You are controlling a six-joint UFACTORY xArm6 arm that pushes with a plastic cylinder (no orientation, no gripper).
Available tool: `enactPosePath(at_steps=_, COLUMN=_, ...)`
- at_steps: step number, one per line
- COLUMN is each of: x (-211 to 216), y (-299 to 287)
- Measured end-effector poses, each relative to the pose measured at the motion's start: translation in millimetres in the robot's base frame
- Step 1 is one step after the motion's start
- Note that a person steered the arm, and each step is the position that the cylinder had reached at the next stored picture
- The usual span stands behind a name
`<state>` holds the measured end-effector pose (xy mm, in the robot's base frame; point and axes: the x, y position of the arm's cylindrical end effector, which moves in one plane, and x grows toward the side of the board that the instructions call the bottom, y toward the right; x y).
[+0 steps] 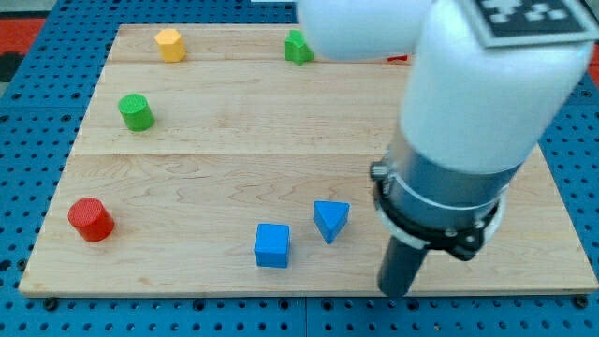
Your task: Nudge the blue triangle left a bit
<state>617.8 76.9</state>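
Blue triangle (330,220) sits just beside blue cube (272,245), my tip (397,290) at its 4 o'clock, apart, rod-only with no jaws, placed for a leftward push.

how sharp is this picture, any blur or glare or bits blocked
In the camera view the image is soft and low in detail; the blue triangle and blue cube have fuzzy edges. Lighting is even, shadows faint, no strong glare on the board. The arm blocks the upper right; my tip is blurred.
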Motion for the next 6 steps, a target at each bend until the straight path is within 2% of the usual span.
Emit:
enactPosePath(at_steps=1, x=0, y=-77)
enactPosePath(at_steps=2, x=-7, y=-114)
enactPosePath(at_steps=3, x=-42, y=-106)
enactPosePath(at_steps=4, x=-22, y=-73)
enactPosePath(at_steps=5, x=-10, y=-15)
enactPosePath(at_steps=6, x=-42, y=1)
